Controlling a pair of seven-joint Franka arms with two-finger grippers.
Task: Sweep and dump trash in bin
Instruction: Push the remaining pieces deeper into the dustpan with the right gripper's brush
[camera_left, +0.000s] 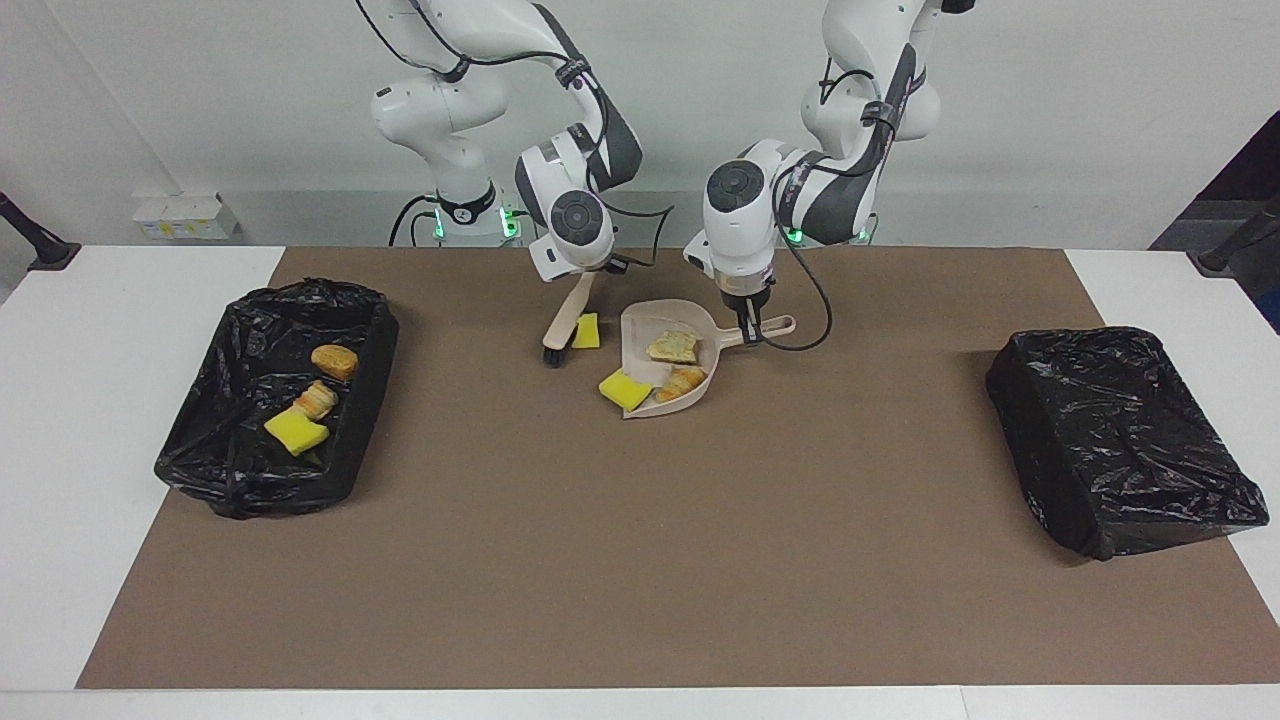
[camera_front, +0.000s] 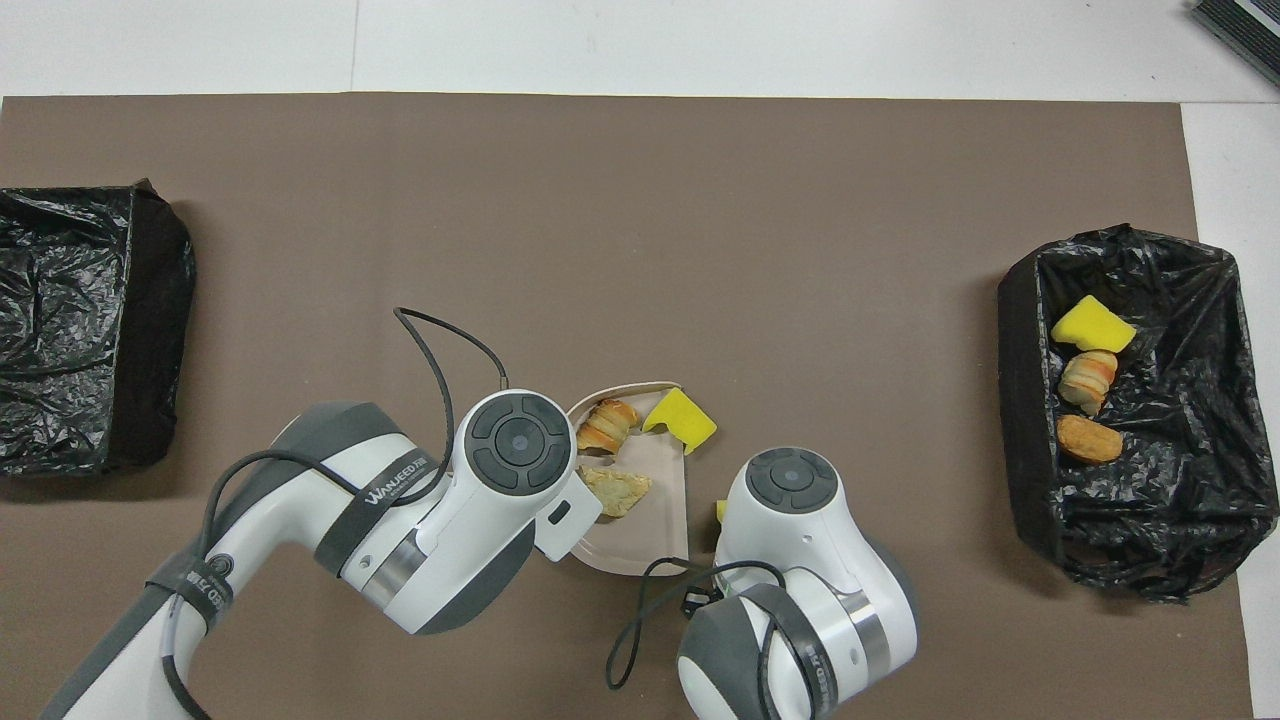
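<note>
Two black-lined bins are sitting at the table's ends; the facing view is showing what the arms' heads are hiding overhead: the left gripper (camera_left: 748, 322) pinching the dustpan (camera_left: 640, 325) handle, and the right gripper (camera_left: 585, 275) clamping the brush (camera_left: 563, 325), both angled down. Seven trash scraps are lying about: three in the right-arm-end bin (camera_left: 230, 480), three in the dustpan (camera_left: 673, 347), one yellow sponge chunk (camera_left: 586, 331) beside the brush.

Count: 7 trash scraps total. 3 yellow sponge chunks (camera_left: 295, 432) (camera_left: 624, 390) (camera_left: 586, 331), 4 tan pastry pieces (camera_left: 334, 361) (camera_left: 317, 399) (camera_left: 673, 347) (camera_left: 681, 383). 2 black-lined bins: one (camera_left: 200, 440) at 9 o'clock in the facing view, one (camera_left: 1120, 440) at 3 o'clock. 1 dustpan (camera_left: 640, 325), 1 brush (camera_left: 566, 325), both near 12 o'clock.
</note>
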